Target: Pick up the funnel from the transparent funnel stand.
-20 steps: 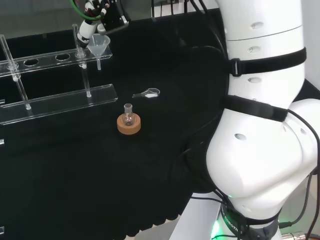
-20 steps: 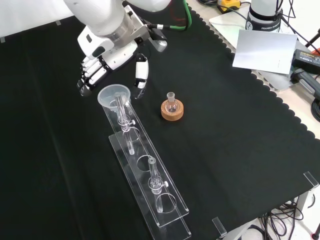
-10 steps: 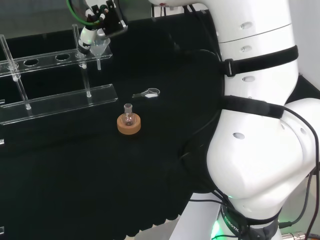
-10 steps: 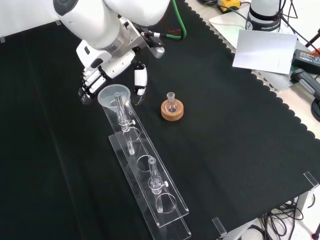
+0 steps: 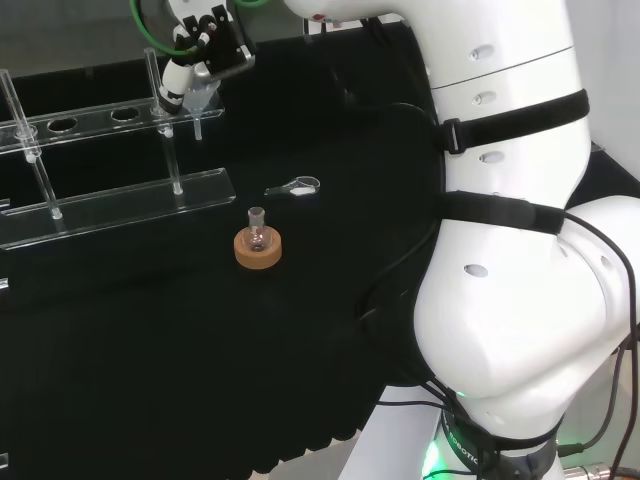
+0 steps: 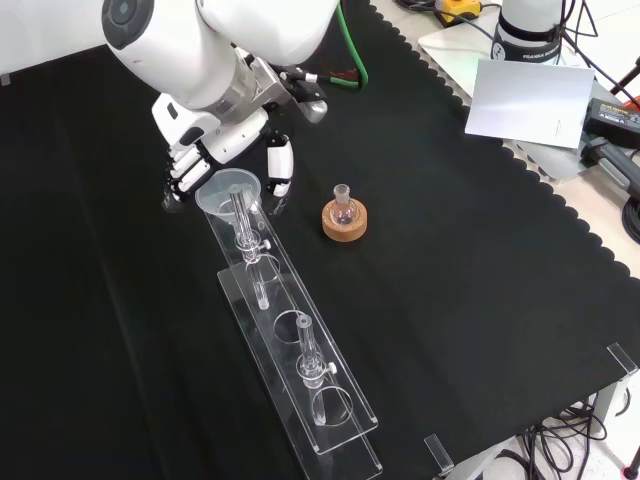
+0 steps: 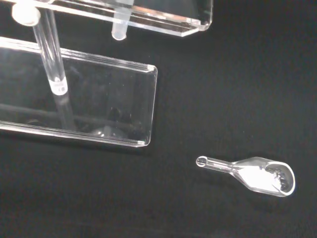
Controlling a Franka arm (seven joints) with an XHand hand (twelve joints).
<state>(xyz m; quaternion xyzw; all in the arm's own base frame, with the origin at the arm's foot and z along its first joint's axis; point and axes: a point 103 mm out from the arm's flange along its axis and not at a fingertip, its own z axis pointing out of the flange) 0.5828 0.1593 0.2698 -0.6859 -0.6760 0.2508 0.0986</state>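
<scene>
A clear funnel [image 6: 229, 189] sits in the end hole of the transparent stand [image 6: 300, 365], its bowl above the top plate. My hand [image 6: 222, 132] hangs just over it in the front view, with the fingers [image 6: 182, 178] left of the rim and the thumb [image 6: 279, 170] right of it. They straddle the bowl, and I see no pinch. In the head view the hand [image 5: 205, 45] covers the bowl, and the funnel's stem [image 5: 198, 127] pokes below the stand's [image 5: 120, 200] upper plate. The wrist view looks down on the stand's base plate [image 7: 99, 104].
A small flask in a cork ring [image 6: 344, 216] [image 5: 258, 246] stands near the stand. A clear scoop with white powder [image 5: 295, 187] [image 7: 255, 174] lies beside the stand's end. The arm's white links [image 5: 520, 250] rise at the head view's right. Paper [image 6: 530, 100] lies beyond the cloth's edge.
My hand has come down and closer to the funnel: in the head view it now covers the bowl, and in the front view fingers and thumb sit on either side of the rim.
</scene>
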